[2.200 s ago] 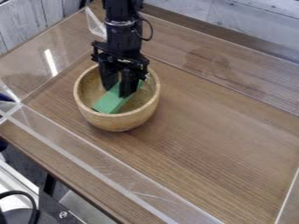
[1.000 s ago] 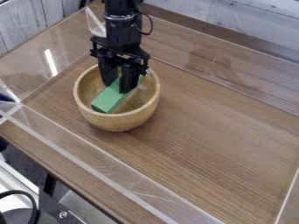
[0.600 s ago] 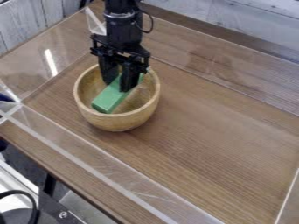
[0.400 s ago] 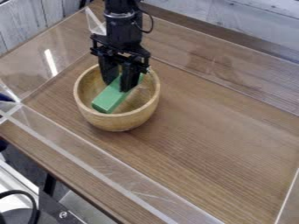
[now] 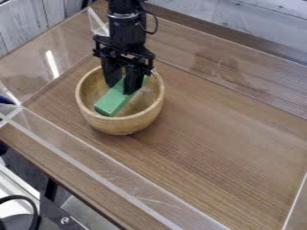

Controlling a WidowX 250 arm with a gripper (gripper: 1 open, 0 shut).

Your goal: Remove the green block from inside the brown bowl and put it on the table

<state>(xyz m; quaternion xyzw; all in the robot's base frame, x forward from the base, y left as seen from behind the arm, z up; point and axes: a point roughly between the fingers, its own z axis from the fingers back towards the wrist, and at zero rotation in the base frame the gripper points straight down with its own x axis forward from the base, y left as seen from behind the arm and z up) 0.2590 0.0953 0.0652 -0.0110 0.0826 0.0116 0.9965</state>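
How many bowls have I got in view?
1: the brown bowl, on the table at the left, under the gripper. No other can be seen behind the arm.

Bright green block [image 5: 114, 103], light tan bowl [image 5: 120, 124], brown wood-grain table [image 5: 204, 153], black end effector [image 5: 121, 75].

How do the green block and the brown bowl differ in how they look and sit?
The green block is long and narrow, while the brown bowl is round and wider. The block is bright solid green; the bowl is light tan wood. The block lies slanted inside, whereas the bowl stands upright on the table, open side up. Both are under the black robot gripper, which partly covers them.
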